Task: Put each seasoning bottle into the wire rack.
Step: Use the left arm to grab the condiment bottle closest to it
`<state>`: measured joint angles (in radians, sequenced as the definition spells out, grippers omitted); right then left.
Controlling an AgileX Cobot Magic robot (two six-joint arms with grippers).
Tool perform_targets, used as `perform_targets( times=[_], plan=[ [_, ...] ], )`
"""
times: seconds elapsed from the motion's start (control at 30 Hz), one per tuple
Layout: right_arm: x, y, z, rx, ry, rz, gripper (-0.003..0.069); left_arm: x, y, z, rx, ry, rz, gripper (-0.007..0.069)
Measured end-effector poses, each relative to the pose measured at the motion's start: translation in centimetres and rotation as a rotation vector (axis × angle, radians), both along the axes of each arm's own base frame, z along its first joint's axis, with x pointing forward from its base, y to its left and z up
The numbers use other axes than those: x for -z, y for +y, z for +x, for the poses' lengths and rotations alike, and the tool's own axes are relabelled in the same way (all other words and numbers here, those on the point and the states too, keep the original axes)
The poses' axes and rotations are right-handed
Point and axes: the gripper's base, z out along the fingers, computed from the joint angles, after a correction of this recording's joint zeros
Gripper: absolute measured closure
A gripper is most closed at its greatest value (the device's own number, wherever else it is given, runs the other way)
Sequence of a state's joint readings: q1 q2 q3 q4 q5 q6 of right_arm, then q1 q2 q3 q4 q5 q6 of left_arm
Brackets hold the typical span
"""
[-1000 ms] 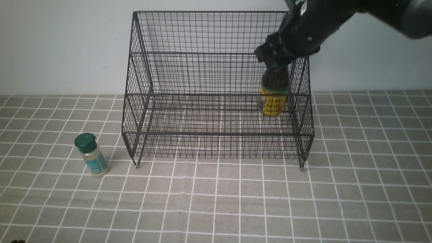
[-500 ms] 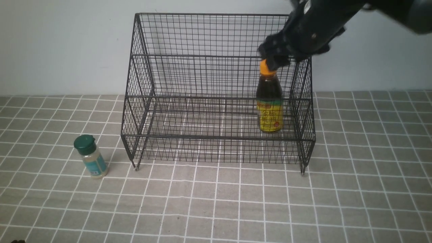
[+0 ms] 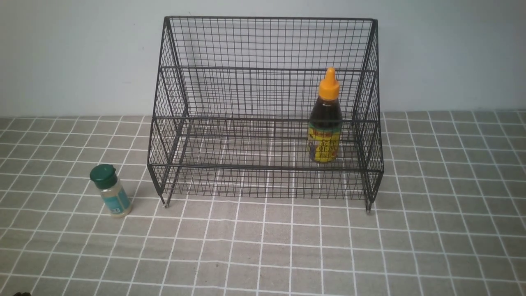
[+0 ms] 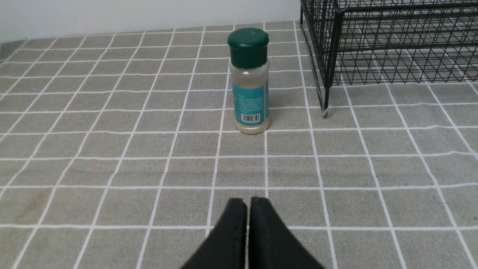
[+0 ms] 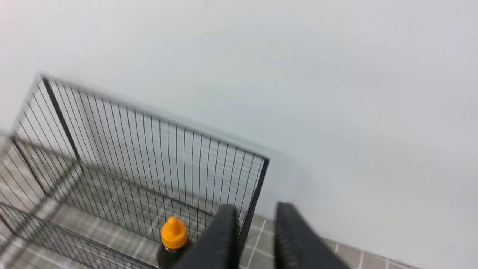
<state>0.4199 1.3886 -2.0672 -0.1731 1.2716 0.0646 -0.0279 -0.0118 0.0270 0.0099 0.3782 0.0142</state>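
Note:
The black wire rack [image 3: 263,41] stands at the back of the table. The dark-liquid bottle [image 3: 325,119] with orange cap and yellow label stands upright on the rack's lower tier at its right end; its cap shows in the right wrist view [image 5: 173,233]. The small shaker [image 3: 111,190] with green cap and teal label stands on the cloth left of the rack, and in the left wrist view [image 4: 249,80]. My left gripper [image 4: 248,203] is shut and empty, a short way in front of the shaker. My right gripper [image 5: 254,213] is open and empty, above the rack's right side. Neither arm shows in the front view.
A grey cloth [image 3: 263,246] with white grid lines covers the table. A pale wall [image 3: 82,57] stands right behind the rack. The rack's front left foot [image 4: 325,110] is close to the shaker.
My right gripper let go of the dark bottle, which now stands in the rack, and rose up out of the front view. The shaker has not moved.

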Motion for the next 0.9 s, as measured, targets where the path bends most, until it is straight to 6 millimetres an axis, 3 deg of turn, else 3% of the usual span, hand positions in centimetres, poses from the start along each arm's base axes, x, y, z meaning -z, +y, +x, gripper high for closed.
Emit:
perform_targets(
  times=[0.1,0.17,0.2,0.27,0.33,0.4,0.43,0.47,0.6,0.63,0.67,0.77,0.9],
  plan=[
    [-0.4,-2.0,-4.3,0.024,-0.027,0.043,0.065,0.0,0.0,0.0,0.0,0.0,0.0,0.0631],
    [0.9,-3.5,-7.3,0.047,-0.016,0.064,0.0666,0.0,0.0,0.0,0.0,0.0,0.0,0.0631],
    [1.2,-3.7,-7.8,0.048,-0.019,0.069,0.0668,0.0,0.0,0.0,0.0,0.0,0.0,0.0631],
    [4.1,-4.8,-10.4,0.048,-0.05,0.106,0.0671,0.0,0.0,0.0,0.0,0.0,0.0,0.0631],
    [5.3,-5.4,-12.0,0.038,-0.109,0.148,0.0671,0.0,0.0,0.0,0.0,0.0,0.0,0.0631],
    [8.7,-5.9,-13.7,0.017,-0.171,0.196,0.0672,0.0,0.0,0.0,0.0,0.0,0.0,0.0631],
    [8.5,-6.1,-14.1,0.014,-0.195,0.209,0.0672,0.0,0.0,0.0,0.0,0.0,0.0,0.0631],
    [10.8,-6.4,-15.2,-0.006,-0.251,0.247,0.0672,0.0,0.0,0.0,0.0,0.0,0.0,0.0631],
    [16.1,-6.8,-17.2,-0.069,-0.407,0.333,0.0672,0.0,0.0,0.0,0.0,0.0,0.0,0.0631],
    [16.2,-6.8,-17.3,-0.076,-0.427,0.341,0.0672,0.0,0.0,0.0,0.0,0.0,0.0,0.0631],
    [17.8,-6.8,-17.7,-0.101,-0.482,0.364,0.0672,0.0,0.0,0.0,0.0,0.0,0.0,0.0631],
    [20.1,-6.7,-18.0,-0.124,-0.517,0.399,0.0672,0.0,0.0,0.0,0.0,0.0,0.0,0.0631],
    [23.4,-6.5,-17.8,-0.13,-0.484,0.409,0.0672,0.0,0.0,0.0,0.0,0.0,0.0,0.0631]
  ],
)
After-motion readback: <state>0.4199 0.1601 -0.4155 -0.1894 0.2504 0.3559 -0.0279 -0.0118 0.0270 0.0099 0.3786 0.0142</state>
